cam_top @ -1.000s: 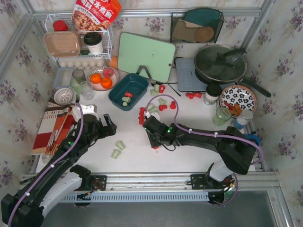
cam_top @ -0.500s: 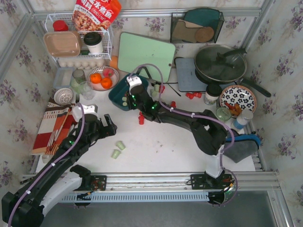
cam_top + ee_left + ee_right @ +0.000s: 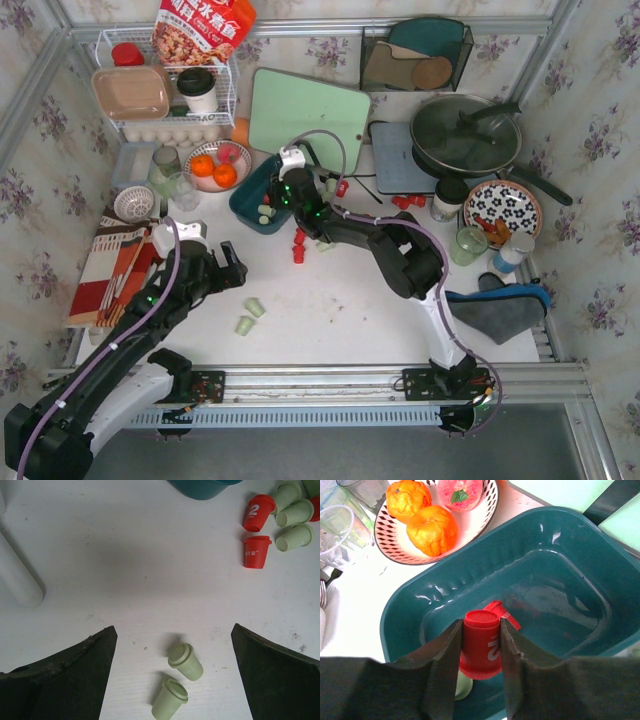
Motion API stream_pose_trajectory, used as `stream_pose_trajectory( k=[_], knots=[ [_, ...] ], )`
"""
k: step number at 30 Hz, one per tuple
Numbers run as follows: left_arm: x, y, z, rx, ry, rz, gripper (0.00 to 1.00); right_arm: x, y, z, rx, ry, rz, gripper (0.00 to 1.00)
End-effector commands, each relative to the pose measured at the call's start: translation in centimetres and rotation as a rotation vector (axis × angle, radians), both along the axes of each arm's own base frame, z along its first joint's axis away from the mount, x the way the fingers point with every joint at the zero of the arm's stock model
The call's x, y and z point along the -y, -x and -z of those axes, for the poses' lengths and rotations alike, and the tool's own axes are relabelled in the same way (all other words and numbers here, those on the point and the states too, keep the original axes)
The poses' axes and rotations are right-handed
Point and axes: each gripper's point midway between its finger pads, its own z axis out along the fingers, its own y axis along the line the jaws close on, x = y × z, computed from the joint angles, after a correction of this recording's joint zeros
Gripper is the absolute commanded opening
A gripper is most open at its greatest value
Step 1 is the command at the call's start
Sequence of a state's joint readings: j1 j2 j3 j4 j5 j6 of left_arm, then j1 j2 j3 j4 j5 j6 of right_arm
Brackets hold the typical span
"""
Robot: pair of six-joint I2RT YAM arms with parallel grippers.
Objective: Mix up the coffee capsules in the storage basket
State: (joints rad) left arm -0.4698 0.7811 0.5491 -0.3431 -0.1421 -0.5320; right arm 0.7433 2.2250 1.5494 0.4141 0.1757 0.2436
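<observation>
Capsules lay split between the surface and the basket. At lower left of the top view, the left gripper hung where it had been a second before, jaws spread wide and holding nothing. Its wrist view showed two green capsules lying untouched on the white surface between them. Right of that, reds and greens sat loose near the basket, which stood left of centre. The change was in the right arm. A second before, it had been low at mid-frame among the loose capsules. Now the right gripper hovered over the basket, jaws clenched on a red capsule marked 2, above another red and a green already inside. A release looked next, adding one more to the mix, though many remained outside.
</observation>
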Motion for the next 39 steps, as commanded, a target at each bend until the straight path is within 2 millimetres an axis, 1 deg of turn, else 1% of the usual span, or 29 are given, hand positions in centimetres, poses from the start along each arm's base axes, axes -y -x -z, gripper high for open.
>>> stream_pose_trajectory(
  k=[1, 5, 7, 10, 11, 12, 13, 15, 17, 19, 22, 24, 25, 26, 29, 31, 33, 34, 36, 39],
  knots=[
    [0.0, -0.3, -0.4, 0.014, 0.0, -0.006, 0.99, -0.2, -0.8, -0.6, -0.027, -0.063, 0.0, 0.49],
    [0.0, -0.3, -0.3, 0.013, 0.001, -0.007, 0.99, -0.2, -0.7, -1.3, -0.018, -0.031, -0.023, 0.7],
    [0.0, -0.3, -0.2, 0.007, -0.001, -0.005, 0.99, -0.1, -0.6, -1.8, -0.011, -0.011, -0.027, 0.74],
    [0.0, -0.3, -0.2, 0.009, -0.002, -0.005, 0.99, 0.6, -0.4, -3.6, 0.012, 0.012, -0.02, 0.78],
    [0.0, -0.3, -0.2, 0.008, -0.001, -0.005, 0.99, 1.0, -0.2, -4.5, 0.023, 0.017, -0.012, 0.83],
    [0.0, -0.3, -0.2, 0.009, -0.002, -0.006, 0.99, 1.6, 0.0, -4.8, 0.027, 0.03, -0.002, 0.95],
    [0.0, -0.3, -0.2, 0.008, -0.002, -0.005, 0.99, 2.3, 0.3, -5.7, 0.045, 0.051, 0.008, 0.99],
    [0.1, -0.3, 0.0, 0.004, 0.002, -0.001, 0.99, 3.8, 0.8, -6.8, 0.07, 0.105, 0.027, 1.0],
    [0.4, -0.4, 0.2, -0.002, 0.009, 0.006, 0.99, 6.1, 1.3, -7.8, 0.091, 0.172, 0.079, 1.0],
    [0.6, -0.4, 0.6, -0.019, 0.006, 0.013, 0.99, 9.2, 1.7, -9.2, 0.112, 0.239, 0.183, 1.0],
    [1.0, -0.3, 1.1, -0.042, 0.003, 0.038, 0.99, 13.9, 3.0, -10.2, 0.127, 0.305, 0.33, 1.0],
    [1.3, -0.2, 1.3, -0.056, 0.001, 0.061, 0.99, 16.5, 4.4, -10.5, 0.13, 0.359, 0.38, 1.0],
    [1.5, -0.1, 1.4, -0.065, 0.002, 0.072, 0.99, 17.7, 5.3, -11.0, 0.134, 0.372, 0.397, 1.0],
    [1.6, 0.1, 1.4, -0.074, 0.003, 0.086, 0.99, 18.9, 6.3, -10.2, 0.119, 0.399, 0.409, 1.0],
    [1.9, 1.1, 1.2, -0.101, 0.003, 0.126, 0.95, 22.1, 8.8, -9.7, 0.104, 0.398, 0.475, 1.0],
    [1.8, 2.2, 1.1, -0.12, -0.005, 0.147, 0.93, 23.8, 10.6, -9.6, 0.107, 0.37, 0.495, 1.0],
    [1.6, 3.6, 1.2, -0.145, -0.013, 0.163, 0.92, 24.8, 12.0, -8.8, 0.104, 0.346, 0.488, 1.0],
    [1.3, 4.7, 1.6, -0.176, -0.022, 0.166, 0.91, 25.3, 12.8, -8.7, 0.109, 0.325, 0.49, 1.0],
    [0.9, 6.2, 2.0, -0.215, -0.021, 0.163, 0.89, 26.1, 14.1, -8.2, 0.116, 0.291, 0.481, 1.0],
    [0.5, 8.7, 3.2, -0.296, -0.022, 0.138, 0.85, 26.6, 15.9, -7.2, 0.136, 0.237, 0.433, 0.97]
  ],
)
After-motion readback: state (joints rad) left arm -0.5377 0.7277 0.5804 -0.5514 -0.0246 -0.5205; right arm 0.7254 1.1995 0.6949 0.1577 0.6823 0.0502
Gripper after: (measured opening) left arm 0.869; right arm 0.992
